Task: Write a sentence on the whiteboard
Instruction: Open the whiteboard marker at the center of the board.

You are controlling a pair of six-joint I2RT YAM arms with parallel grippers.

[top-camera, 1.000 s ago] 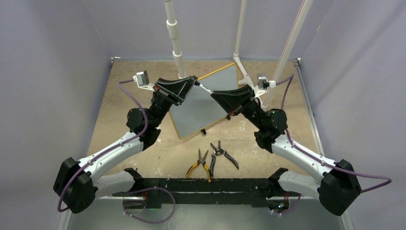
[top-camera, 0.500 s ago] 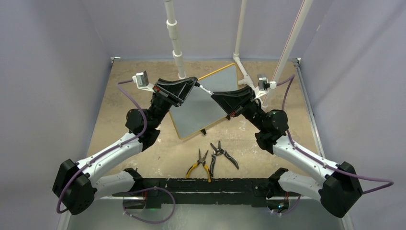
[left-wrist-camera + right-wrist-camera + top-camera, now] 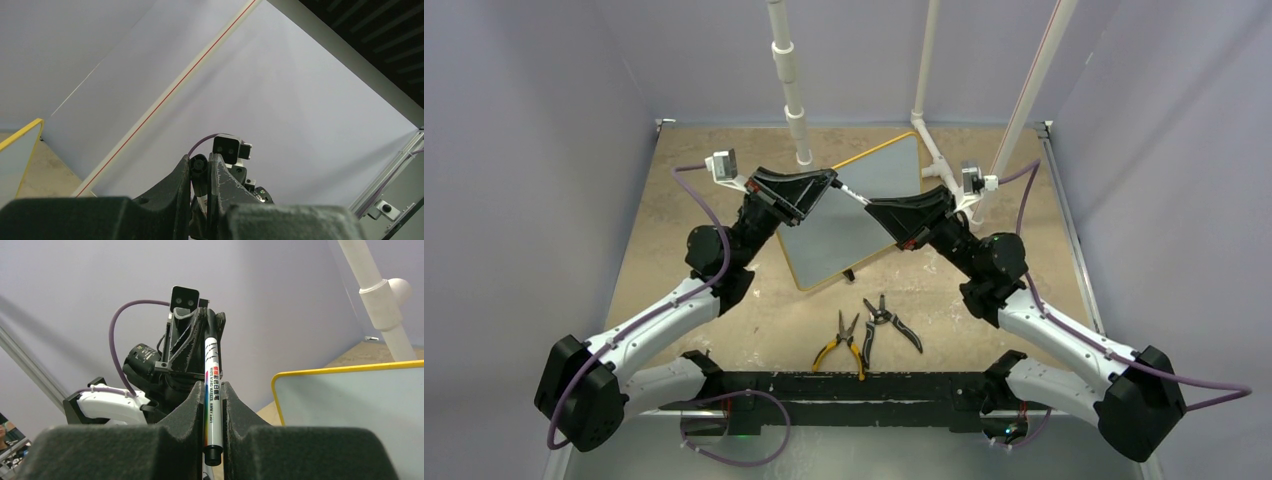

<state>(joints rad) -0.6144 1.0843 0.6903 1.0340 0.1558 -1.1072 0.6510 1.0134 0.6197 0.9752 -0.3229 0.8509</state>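
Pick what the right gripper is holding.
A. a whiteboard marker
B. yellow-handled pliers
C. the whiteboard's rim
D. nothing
A: in the right wrist view the right gripper is shut on a white marker with a printed barrel, while the yellow-handled pliers lie on the table, clear of both arms.

The whiteboard (image 3: 839,235) stands tilted on the desk (image 3: 654,200). It sits past the middle, closer to the far edge. It is a white board with round corners and a thin yellow rim. It is turned crooked, so one corner points at the far edge and one at the near edge. A small black foot sticks out on its near side. The part that shows looks pale gray.
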